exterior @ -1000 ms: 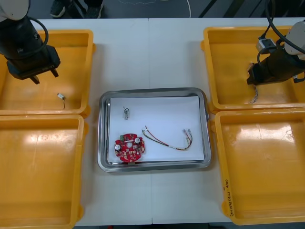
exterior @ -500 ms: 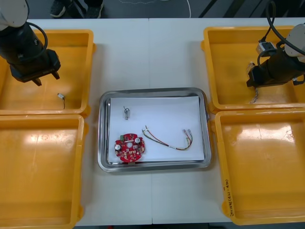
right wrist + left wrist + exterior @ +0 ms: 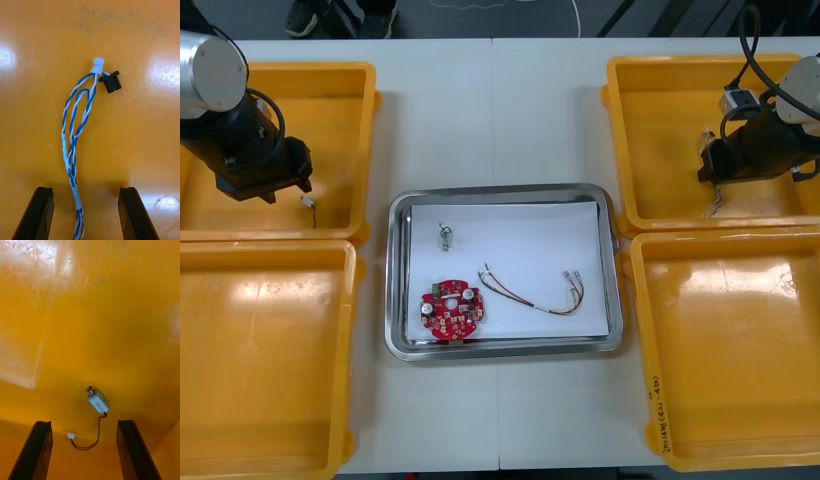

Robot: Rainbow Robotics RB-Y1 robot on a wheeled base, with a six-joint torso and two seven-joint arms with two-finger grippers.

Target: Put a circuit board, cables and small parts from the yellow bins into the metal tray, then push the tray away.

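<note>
— Tray [image 3: 502, 192]?
— Sitting between the bins, carrying a red board [image 3: 450, 309], a red-and-yellow cable [image 3: 530, 292] and a small metal part [image 3: 445, 237].
— Right gripper [image 3: 85, 192]?
— Hovering in the far right bin [image 3: 617, 130], fingers spread, with a blue-and-white cable [image 3: 77, 131] lying between them, touching neither.
— Left gripper [image 3: 84, 424]?
— Hanging over the far left bin [image 3: 368, 130], fingers apart, with a wired part [image 3: 98, 401] lying just beyond them.

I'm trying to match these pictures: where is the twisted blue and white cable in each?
Front view: blue and white cable in the far right yellow bin, under the right gripper.
Right wrist view: it runs between the open fingers.
Left wrist view: the left gripper faces the far left bin instead.
Shared landmark: the far right yellow bin's floor.
</note>
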